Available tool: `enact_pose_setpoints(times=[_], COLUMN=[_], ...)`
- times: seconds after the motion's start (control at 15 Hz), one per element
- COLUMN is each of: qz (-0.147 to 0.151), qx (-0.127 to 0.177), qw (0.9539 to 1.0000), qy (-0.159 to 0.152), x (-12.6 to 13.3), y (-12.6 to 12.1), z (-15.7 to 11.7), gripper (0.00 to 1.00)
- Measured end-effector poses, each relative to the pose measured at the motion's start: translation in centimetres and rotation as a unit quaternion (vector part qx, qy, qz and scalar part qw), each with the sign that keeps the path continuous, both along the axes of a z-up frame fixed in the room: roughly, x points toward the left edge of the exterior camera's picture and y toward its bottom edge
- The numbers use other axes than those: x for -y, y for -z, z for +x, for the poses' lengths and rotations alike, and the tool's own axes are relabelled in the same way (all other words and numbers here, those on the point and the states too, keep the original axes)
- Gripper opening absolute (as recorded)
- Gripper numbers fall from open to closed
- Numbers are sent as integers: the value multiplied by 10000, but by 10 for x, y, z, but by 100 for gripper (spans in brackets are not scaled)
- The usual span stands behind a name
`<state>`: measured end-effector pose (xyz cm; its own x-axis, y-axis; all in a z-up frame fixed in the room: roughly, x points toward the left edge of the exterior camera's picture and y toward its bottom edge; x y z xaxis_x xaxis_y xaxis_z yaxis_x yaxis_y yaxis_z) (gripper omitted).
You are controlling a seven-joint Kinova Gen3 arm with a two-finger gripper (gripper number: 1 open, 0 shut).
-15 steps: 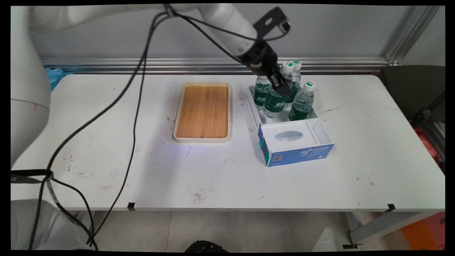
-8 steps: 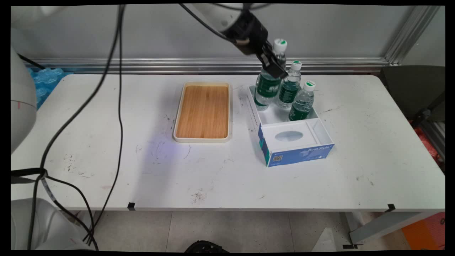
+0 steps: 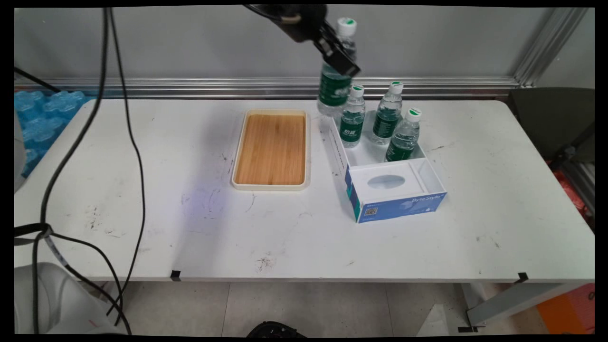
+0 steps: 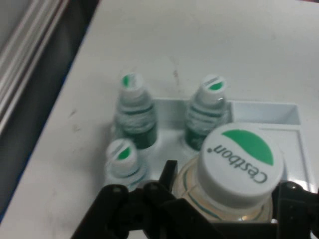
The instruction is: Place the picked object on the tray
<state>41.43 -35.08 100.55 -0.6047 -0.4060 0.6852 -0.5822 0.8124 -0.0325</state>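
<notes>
One water bottle (image 3: 335, 76) hangs in the air near the top of the main view, clamped between the fingers of the black gripper (image 3: 338, 56), which is closed on its upper body just below the neck. The bottle has a green label and a white cap with a green mark, and it leans slightly, its cap toward the right and its base toward the left. Its base floats clear of everything, above the far left corner of the white box (image 3: 430, 176) and the strip of table (image 3: 142, 190) between that box and the wooden tray (image 3: 270, 149).

In the hand view the gripped bottle's cap (image 4: 239, 164), lettered "Cestbon", sits close to the lens between the black fingers (image 4: 294, 204), with the linkage pressed against the bottle on either side.

Three more bottles (image 3: 387, 118) of the same kind stand upright in the far compartment of the white box, below and to the right of the gripper, none of them touching it. A compartment with an oval recess and a blue outer front forms the near part of the white box. The wooden tray lies flat to the left, well apart from the gripper.
</notes>
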Motion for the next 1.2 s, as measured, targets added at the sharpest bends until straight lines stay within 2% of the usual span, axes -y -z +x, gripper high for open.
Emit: enact_pose_setpoints(times=[0.13,0.33,0.6,0.93,1.2], qz=[-10,-49,-107,-150,-122], qx=[14,51,65,19,-17], qw=[9998,9980,9944,9902,9878], qy=[-185,-630,-1046,-1389,-1555], x=[-3,-2,6,24,42], y=[-4,-6,2,28,62], z=[12,38,59,73,80], gripper=[0,0,0,0,0])
